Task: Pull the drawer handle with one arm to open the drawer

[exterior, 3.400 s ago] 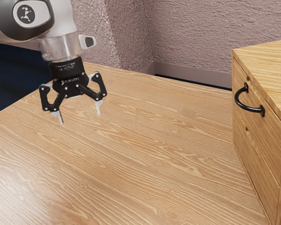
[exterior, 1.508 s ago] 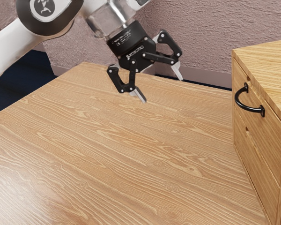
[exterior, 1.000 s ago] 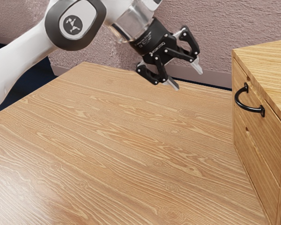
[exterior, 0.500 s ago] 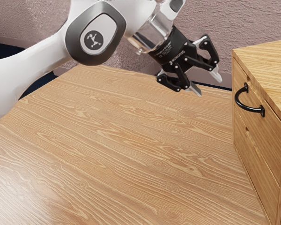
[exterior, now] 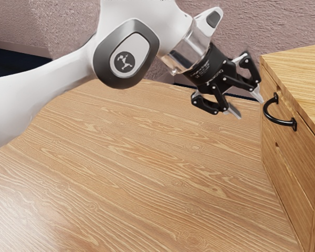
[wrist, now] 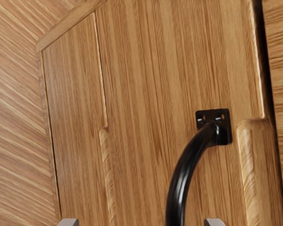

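A wooden cabinet [exterior: 299,68] stands on the table at the exterior view's right. Its top drawer front [exterior: 289,142] carries a curved black handle [exterior: 277,113] and sits flush with the cabinet, shut. My black gripper [exterior: 247,104] is open, tilted sideways toward the cabinet, its fingertips a short way left of the handle and apart from it. In the wrist view the handle [wrist: 188,174] arcs from its black mount across the drawer front [wrist: 146,94], just ahead of my fingertips [wrist: 68,221].
The wooden tabletop [exterior: 136,168] stretches wide to the exterior view's left and front. A textured wall [exterior: 283,26] runs behind the table. A lower drawer front [exterior: 291,184] lies under the top one.
My arm has swung from the table's left across to the right and tipped the hand sideways toward the cabinet. The gripper stayed open. The drawer has not moved.
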You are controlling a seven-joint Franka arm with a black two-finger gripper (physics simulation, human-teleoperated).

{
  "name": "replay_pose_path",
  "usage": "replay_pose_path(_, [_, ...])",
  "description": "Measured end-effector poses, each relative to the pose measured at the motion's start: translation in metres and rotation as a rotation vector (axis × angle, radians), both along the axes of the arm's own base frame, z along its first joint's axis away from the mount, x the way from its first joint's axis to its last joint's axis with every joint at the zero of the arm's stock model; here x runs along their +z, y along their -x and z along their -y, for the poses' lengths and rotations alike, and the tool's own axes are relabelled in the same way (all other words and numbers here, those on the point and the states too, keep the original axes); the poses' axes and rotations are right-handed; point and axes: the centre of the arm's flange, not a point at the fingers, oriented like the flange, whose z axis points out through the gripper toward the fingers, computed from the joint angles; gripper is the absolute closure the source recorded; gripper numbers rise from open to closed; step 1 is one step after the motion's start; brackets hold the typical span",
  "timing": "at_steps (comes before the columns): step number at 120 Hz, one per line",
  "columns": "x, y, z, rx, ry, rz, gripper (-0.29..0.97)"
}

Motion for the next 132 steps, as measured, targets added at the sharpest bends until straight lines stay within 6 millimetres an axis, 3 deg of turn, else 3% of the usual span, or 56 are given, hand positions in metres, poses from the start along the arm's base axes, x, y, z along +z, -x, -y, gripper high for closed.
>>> replay_pose_path(93, [-0.016,0.005,0.03,0.035,0.069,-0.075,0.49])
replay_pose_path(132, [-0.023,-0.006,0.012,0.078,0.07,-0.085,0.53])
